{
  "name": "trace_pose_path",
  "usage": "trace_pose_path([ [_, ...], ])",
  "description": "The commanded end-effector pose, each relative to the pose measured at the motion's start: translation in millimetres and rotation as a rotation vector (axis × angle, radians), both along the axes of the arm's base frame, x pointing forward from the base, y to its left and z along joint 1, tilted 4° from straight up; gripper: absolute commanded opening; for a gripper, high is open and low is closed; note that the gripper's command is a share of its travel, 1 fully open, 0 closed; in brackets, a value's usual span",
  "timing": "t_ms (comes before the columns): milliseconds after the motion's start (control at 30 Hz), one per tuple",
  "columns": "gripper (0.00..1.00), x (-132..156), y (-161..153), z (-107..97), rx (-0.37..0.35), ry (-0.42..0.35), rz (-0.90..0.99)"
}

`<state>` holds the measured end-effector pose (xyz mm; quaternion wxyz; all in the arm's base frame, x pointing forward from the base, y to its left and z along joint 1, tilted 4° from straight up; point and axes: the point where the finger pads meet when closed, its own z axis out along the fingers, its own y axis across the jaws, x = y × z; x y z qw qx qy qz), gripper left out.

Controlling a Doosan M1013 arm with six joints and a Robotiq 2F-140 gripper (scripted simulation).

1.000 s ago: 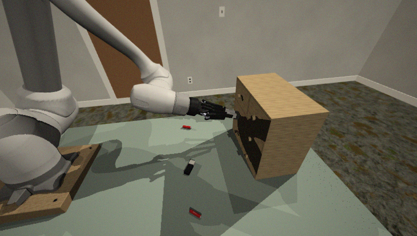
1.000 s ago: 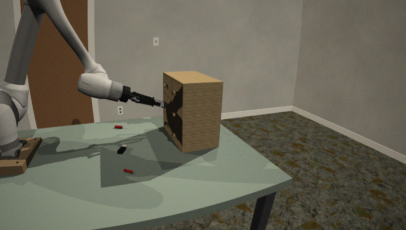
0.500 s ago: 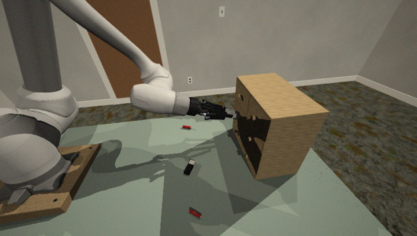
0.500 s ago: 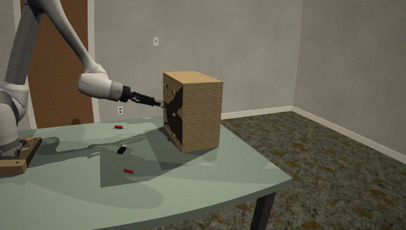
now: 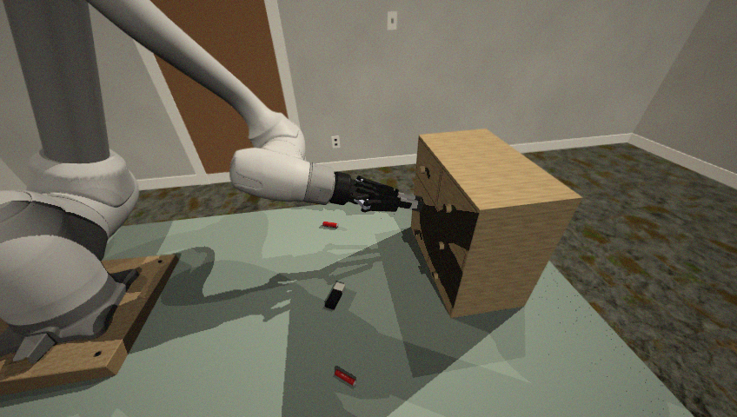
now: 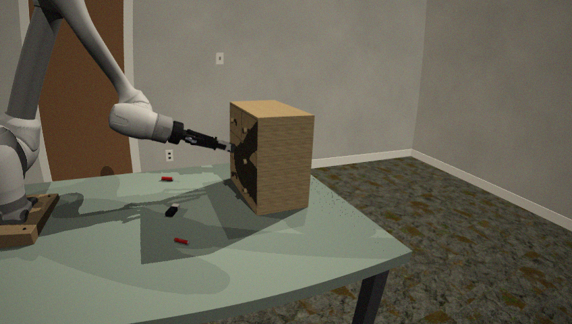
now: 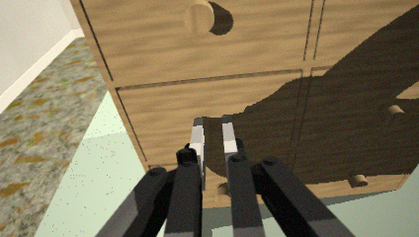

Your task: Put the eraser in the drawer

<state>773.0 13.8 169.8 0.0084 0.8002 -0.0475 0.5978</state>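
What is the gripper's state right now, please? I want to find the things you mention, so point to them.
Gripper (image 5: 417, 202) (image 6: 231, 148) (image 7: 213, 130): fingers close together with a narrow gap, at a middle-row drawer front (image 7: 163, 106); whether they grip its knob cannot be told.

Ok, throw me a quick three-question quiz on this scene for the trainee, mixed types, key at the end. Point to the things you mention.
1. Multiple choice: where is the eraser (image 5: 335, 295) (image 6: 172, 210)?
a) on top of the chest
b) on the table (image 5: 207, 372) (image 6: 100, 281) (image 7: 101, 197)
c) between the fingertips
2. True or false: the end effector (image 5: 420, 202) (image 6: 231, 148) (image 7: 213, 130) is at the right column of drawers, as you face their fronts.
3. Fill in: besides the eraser, ___ small red cylinders (image 5: 329, 224) (image 5: 344, 376) (image 6: 166, 178) (image 6: 181, 240) lie loose there.

Key: 1 b; 2 false; 3 two.
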Motion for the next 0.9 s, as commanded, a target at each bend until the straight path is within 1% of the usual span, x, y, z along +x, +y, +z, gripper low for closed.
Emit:
trace_pose_path([
  [0, 0.08, -1, 0, 0, 0.000, 0.000, 0.000],
  [333, 0.08, -5, 0, 0, 0.000, 0.000, 0.000],
  [867, 0.08, -20, 2, -1, 0.000, 0.000, 0.000],
])
